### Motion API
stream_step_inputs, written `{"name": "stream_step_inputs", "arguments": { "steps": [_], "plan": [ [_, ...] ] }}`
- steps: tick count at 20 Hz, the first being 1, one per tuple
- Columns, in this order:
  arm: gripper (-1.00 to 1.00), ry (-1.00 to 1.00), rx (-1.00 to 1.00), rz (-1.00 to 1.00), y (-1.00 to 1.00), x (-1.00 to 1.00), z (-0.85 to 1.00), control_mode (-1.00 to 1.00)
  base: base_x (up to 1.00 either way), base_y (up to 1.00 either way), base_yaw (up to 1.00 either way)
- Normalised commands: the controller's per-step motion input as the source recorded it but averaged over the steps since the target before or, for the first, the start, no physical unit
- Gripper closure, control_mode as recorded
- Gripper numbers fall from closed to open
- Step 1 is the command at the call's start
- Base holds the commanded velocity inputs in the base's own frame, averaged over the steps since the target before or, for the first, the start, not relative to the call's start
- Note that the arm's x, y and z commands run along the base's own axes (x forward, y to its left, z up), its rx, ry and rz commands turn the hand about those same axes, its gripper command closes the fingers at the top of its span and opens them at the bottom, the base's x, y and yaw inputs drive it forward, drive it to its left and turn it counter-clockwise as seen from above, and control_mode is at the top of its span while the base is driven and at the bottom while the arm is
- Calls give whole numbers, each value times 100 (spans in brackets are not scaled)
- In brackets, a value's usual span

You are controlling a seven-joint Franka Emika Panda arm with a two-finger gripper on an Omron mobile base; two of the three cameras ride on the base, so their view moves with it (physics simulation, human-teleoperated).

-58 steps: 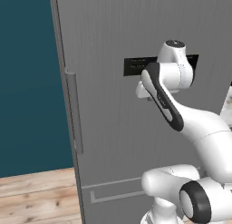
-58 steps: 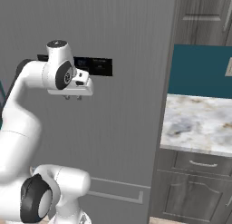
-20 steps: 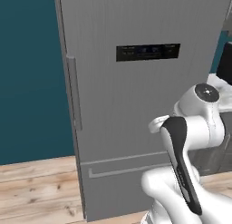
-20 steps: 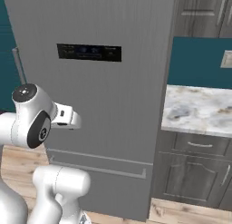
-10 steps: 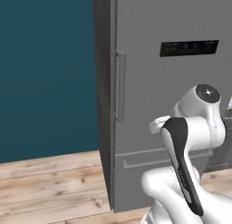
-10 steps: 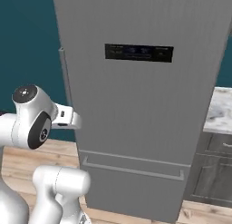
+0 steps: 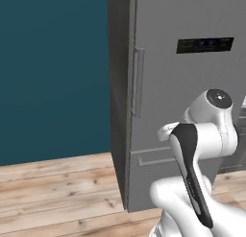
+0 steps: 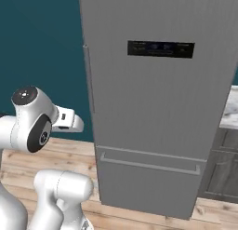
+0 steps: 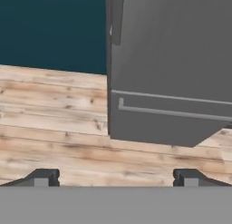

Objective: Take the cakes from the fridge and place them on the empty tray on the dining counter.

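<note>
Here, fridge (image 8: 158, 112) doors closed, contents hidden, gripper (image 9: 113, 177) wide open, holding nothing.

Teal wall (image 7: 53, 73) behind, light wood plank floor (image 9: 54, 123) below. Dark grey panelled cabinets (image 8: 225, 171) at far right, probably marble-topped, mostly cut off by the edge.

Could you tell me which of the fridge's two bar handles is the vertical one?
The upper door handle, a long upright bar along the fridge's left edge. The other, the drawer handle, runs horizontally across the lower front, near the wooden floor.
</note>
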Motion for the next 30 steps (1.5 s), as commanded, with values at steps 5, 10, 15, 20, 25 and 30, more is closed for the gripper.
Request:
{"name": "stream_step_inputs", "arguments": {
  "steps": [5, 10, 15, 20, 25, 30],
  "plan": [
    [-100, 0, 0, 0, 0, 0, 0, 100, -19, 64, 0],
    [-100, 0, 0, 0, 0, 0, 0, 100, -10, 56, -2],
    [-100, 0, 0, 0, 0, 0, 0, 100, -25, 12, -4],
    [-100, -11, 0, -5, -27, 9, -1, -100, -2, -4, -1],
    [-100, -7, 0, -5, -43, 51, 0, -100, 0, 0, 0],
    [-100, -2, 1, -2, -66, 49, 11, -100, 0, 0, 0]
  ]
}}
